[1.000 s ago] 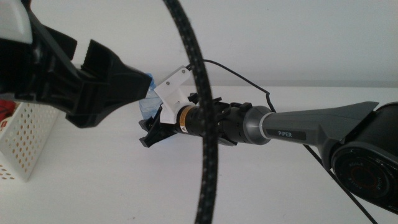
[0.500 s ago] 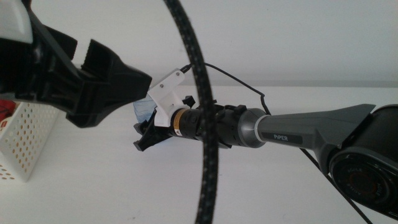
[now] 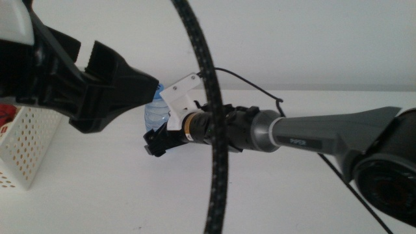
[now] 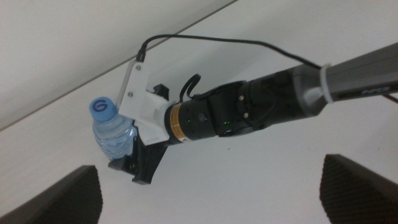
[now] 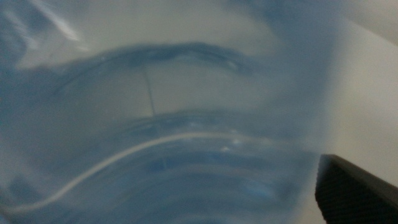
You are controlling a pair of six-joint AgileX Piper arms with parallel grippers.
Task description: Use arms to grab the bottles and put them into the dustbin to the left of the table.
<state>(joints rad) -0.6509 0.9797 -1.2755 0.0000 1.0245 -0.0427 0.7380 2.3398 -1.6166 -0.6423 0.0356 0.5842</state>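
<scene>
1. Since half a second ago, your right gripper has opened wider around the small water bottle; the bottle stands upright, and its blue cap points up.
2. Your right gripper's jaws are open around the lower part of that bottle, low over the white table. In the right wrist view the clear ribbed plastic fills almost everything, with one dark jaw tip at the corner.
3. Behind the jaws you can see the white camera bracket touching the bottle's side, then the Piper arm reaching out to the right.
4. Your left gripper hangs above, jaws spread wide with nothing between them. In the middle view its dark bulk covers the bottle's cap and upper left side.
5. A thick braided cable crosses in front of the right wrist in the middle view.
6. The perforated white dustbin stands at the table's left edge, well apart from the bottle, with something red showing inside.
</scene>
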